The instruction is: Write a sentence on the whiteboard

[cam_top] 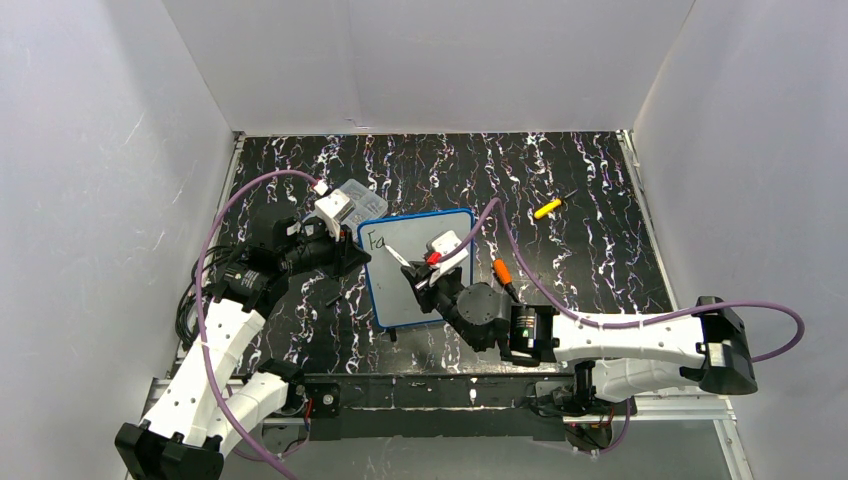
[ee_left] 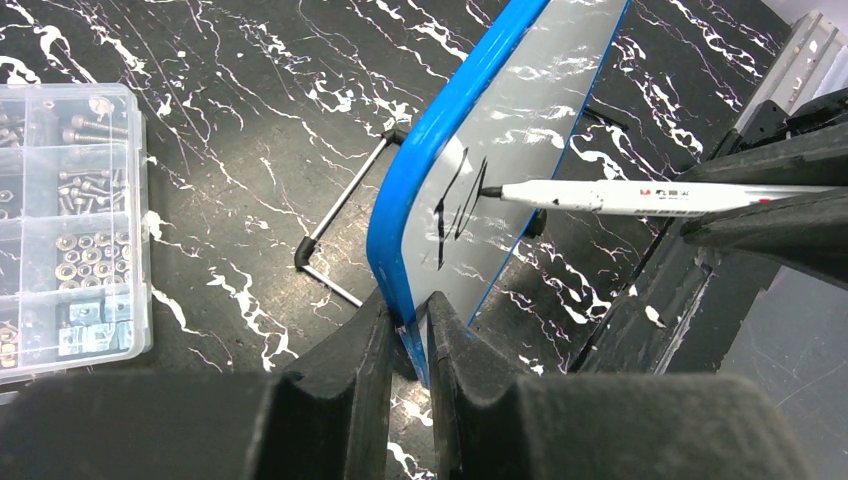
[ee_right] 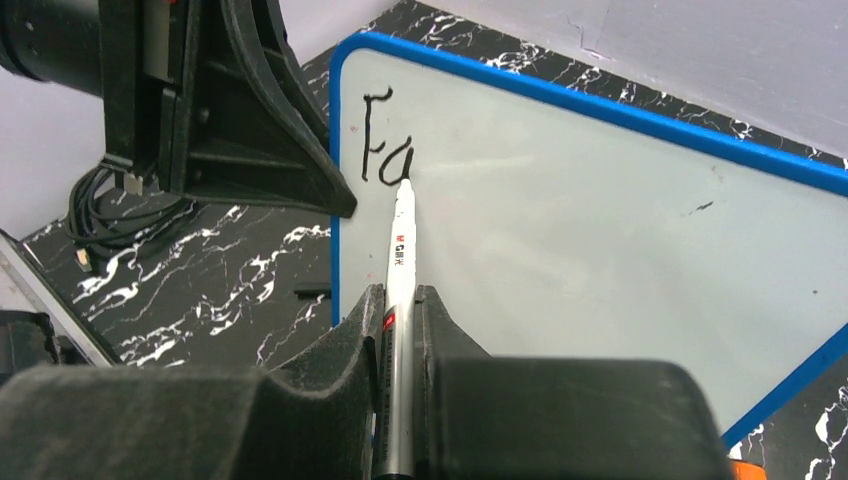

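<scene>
- I have the whiteboard [ee_right: 600, 230] in the middle of the black marbled table [cam_top: 580, 250], between my two arms, its blue frame running all round the white face.
- Left gripper [ee_left: 410, 320]: jaws clenched on the board's left edge. In the left wrist view the blue rim sits pinched between the two black fingers.
- In that same view the board stands tilted up from the table, and a thin wire leg [ee_left: 345, 205] with a black end cap shows on the tabletop just beside it.
- Right gripper [ee_right: 400, 300]: jaws closed around a white marker [ee_right: 402, 240], which they grasp by the barrel. The barrel runs out past the fingertips toward the board.
- The marker's black tip is touching the white surface, right at the foot of the second letter.
- The sentence [ee_right: 385, 150] so far reads "Fa" in black strokes, up in the board's far-left corner, close to the frame. The rest of the face is blank apart from a small dark speck towards the right.
- The left gripper's body sits just beside those letters, on the outer side of the frame.
- A clear compartment box [ee_left: 65, 230] of screws and nuts rests on the table, apart from the board, near its far-left corner in the overhead view.
- A small yellow object [cam_top: 547, 208] lies on the table well off to the right.
- A small orange object [cam_top: 503, 273] lies near the board's right edge, close to my right arm.
</scene>
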Robot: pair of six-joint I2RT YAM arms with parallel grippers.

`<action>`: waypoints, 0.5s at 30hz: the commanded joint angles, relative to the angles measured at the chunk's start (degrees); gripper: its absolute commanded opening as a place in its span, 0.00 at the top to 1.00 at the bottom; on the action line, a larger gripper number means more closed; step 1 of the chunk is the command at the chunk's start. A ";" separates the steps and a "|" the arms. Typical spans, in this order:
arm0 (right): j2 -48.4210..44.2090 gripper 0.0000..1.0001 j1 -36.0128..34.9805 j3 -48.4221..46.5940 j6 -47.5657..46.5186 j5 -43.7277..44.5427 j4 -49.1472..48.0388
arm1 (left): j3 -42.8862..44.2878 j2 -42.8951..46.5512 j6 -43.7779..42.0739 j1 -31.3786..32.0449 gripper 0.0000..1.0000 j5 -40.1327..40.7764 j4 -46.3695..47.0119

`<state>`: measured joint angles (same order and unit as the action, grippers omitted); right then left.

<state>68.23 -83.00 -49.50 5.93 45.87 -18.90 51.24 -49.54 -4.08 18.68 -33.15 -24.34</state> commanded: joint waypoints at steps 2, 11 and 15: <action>-1.27 0.99 0.21 1.22 2.05 1.37 2.12 | -1.32 0.27 -1.63 0.73 1.00 0.54 -2.81; -4.45 0.99 0.21 0.98 0.81 0.70 0.85 | -1.32 0.06 -1.63 0.67 1.00 0.84 -2.82; -5.44 0.99 0.12 1.28 -0.05 -0.41 -0.75 | -1.32 0.13 -1.59 0.74 1.00 0.95 -2.82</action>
<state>64.97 -82.94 -48.84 7.09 45.25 -16.34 51.20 -49.43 -4.08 18.87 -32.97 -24.27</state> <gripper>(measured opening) 0.178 0.143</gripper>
